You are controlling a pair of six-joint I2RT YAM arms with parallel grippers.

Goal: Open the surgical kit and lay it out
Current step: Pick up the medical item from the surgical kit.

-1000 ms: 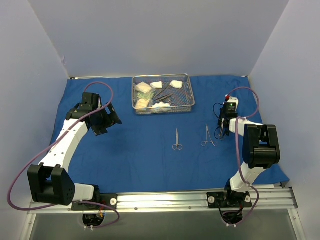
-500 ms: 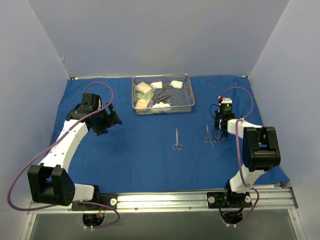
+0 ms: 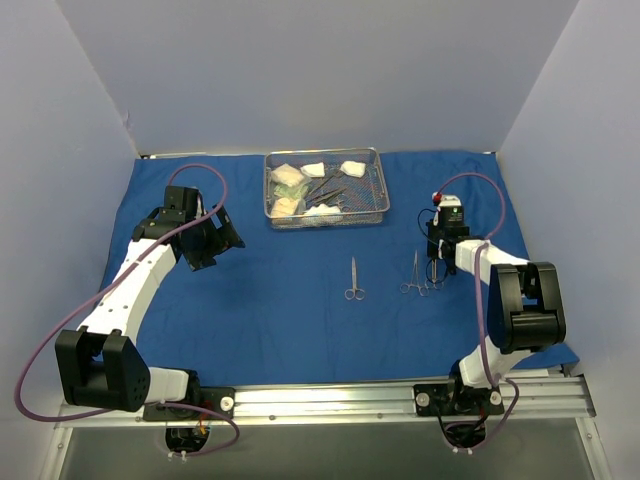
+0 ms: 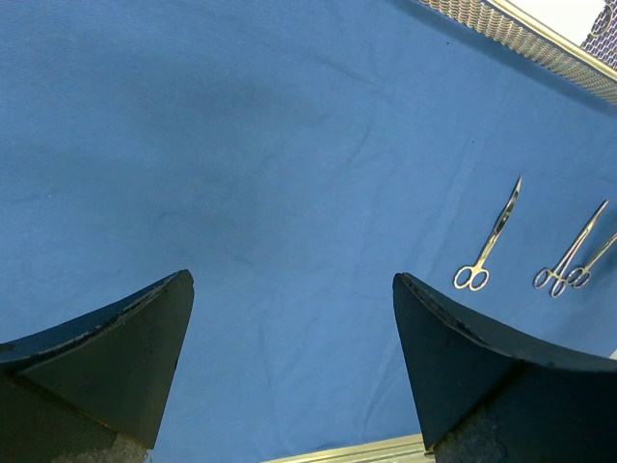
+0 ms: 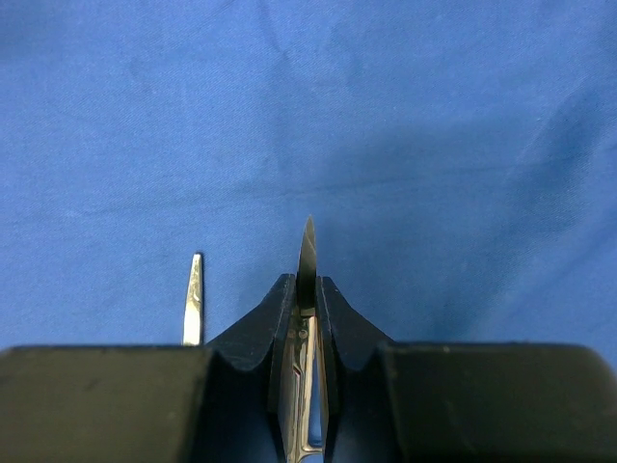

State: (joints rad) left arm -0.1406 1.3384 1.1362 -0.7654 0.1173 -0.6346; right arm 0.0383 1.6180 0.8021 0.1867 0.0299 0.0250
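My right pincer (image 5: 307, 289) is shut tight on a thin steel tool (image 5: 308, 246). The tool sits between the jaws, its long side in line with them and its sharp tip poking straight out in front. Just left of the pincer lies another tool (image 5: 195, 294), pointing the same way. I should lower it flat onto the blue cloth (image 5: 434, 116), clear of that one, then let go.

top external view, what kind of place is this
Probably a robot lab booth staged as a surgical prep table: plain pale walls box in a blue drape, a wire-mesh tray holds kit pieces, and two arms are bolted to a metal rail.
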